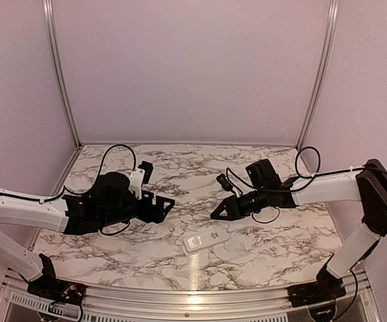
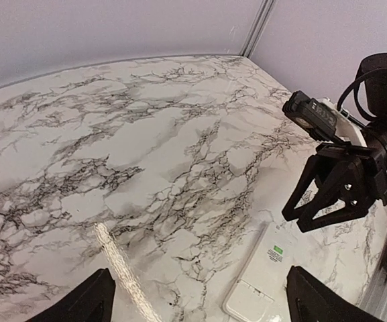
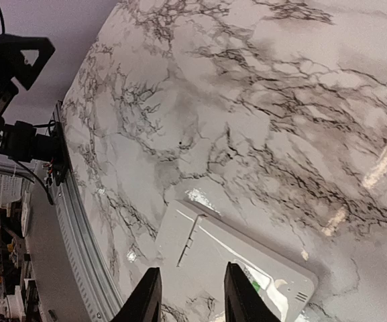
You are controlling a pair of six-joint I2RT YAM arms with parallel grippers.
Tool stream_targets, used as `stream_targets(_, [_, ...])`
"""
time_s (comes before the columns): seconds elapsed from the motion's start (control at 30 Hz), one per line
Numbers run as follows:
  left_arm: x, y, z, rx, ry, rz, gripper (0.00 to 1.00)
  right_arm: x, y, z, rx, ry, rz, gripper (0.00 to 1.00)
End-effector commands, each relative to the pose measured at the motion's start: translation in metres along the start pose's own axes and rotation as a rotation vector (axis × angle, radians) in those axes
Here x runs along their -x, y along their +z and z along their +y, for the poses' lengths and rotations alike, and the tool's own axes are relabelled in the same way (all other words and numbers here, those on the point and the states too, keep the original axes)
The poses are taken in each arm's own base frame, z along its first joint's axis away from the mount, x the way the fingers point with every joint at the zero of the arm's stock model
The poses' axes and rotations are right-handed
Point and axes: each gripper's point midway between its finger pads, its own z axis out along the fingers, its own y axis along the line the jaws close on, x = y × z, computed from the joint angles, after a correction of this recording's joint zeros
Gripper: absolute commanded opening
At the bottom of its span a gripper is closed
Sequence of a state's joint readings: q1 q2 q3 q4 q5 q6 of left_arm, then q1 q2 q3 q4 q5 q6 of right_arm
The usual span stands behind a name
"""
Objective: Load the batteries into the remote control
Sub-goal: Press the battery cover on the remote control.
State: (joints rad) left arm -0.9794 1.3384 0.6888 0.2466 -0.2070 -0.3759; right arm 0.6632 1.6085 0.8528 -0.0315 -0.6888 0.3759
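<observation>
The white remote control [image 1: 206,239] lies flat on the marble table near the front middle, back side up, with a green-marked label and its battery cover seam showing. It also shows in the left wrist view [image 2: 263,280] and the right wrist view [image 3: 220,258]. No batteries are visible in any view. My left gripper [image 1: 168,202] is wide open and empty, left of the remote, and in its own view [image 2: 203,305] the remote lies by the right finger. My right gripper [image 1: 215,213] hovers just above the remote's far side, its jaws [image 3: 190,298] a little apart and empty.
The marble table [image 1: 180,174] is enclosed by pale walls with metal posts at the back corners. A metal rail [image 1: 193,295] runs along the front edge. The right gripper [image 2: 317,211] shows in the left wrist view, close above the remote.
</observation>
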Motion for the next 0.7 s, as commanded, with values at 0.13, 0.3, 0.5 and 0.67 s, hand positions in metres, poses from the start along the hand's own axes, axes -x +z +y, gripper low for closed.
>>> stream_targets(0.13, [-0.087,0.012,-0.028,0.003,-0.196,0.239,0.77,-0.037,-0.019,-0.057,-0.210,0.061,0.065,0.32])
stream_targets(0.3, [-0.114,0.020,-0.037,0.015,-0.261,0.296,0.69,-0.047,-0.013,-0.072,-0.219,0.082,0.090,0.31])
stream_targets(0.5, [-0.123,0.024,-0.035,0.034,-0.297,0.313,0.59,-0.053,-0.008,-0.074,-0.199,0.098,0.114,0.30])
stream_targets(0.67, [-0.132,0.029,-0.040,0.020,-0.315,0.339,0.55,-0.064,-0.003,-0.071,-0.145,0.140,0.122,0.27])
